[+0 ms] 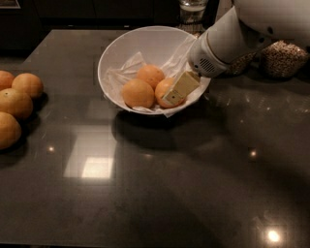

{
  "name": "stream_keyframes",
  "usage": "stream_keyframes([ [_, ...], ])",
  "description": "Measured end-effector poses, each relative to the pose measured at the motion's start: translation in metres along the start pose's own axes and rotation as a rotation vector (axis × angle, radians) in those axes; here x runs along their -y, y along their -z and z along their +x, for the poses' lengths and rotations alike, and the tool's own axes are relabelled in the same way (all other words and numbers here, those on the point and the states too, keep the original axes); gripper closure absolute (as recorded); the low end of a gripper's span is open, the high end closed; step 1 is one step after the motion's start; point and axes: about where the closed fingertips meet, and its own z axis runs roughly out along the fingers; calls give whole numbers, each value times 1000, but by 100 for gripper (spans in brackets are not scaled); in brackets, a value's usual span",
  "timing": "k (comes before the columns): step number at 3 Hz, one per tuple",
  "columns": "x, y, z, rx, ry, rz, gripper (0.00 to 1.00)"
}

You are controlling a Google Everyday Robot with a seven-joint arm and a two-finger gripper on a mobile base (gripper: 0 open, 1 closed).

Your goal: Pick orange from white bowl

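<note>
The white bowl (110,54), lined with crinkled white paper, stands at the back middle of the dark table and holds three oranges. One orange (138,93) lies at the front left and one (150,75) behind it. The third, right-hand orange (162,88) is partly covered by my gripper. No stem dot shows on any of them. My gripper (178,89), cream-coloured on a white arm, reaches over the bowl's right rim from the upper right and rests against the right-hand orange.
A cluster of paler oranges (17,101) lies at the table's left edge. Glass jars of grains (283,58) stand at the back right behind my arm. A glass (193,10) stands behind the bowl.
</note>
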Motion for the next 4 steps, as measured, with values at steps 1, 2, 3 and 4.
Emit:
stream_keyframes([
  [1,1,-3,0,2,-4,-2,13],
  [2,2,-13,1,2,-11,-16,14],
  [3,2,-24,3,-3,-19,-35,16],
  [4,2,-35,6,-10,-32,-57,15],
])
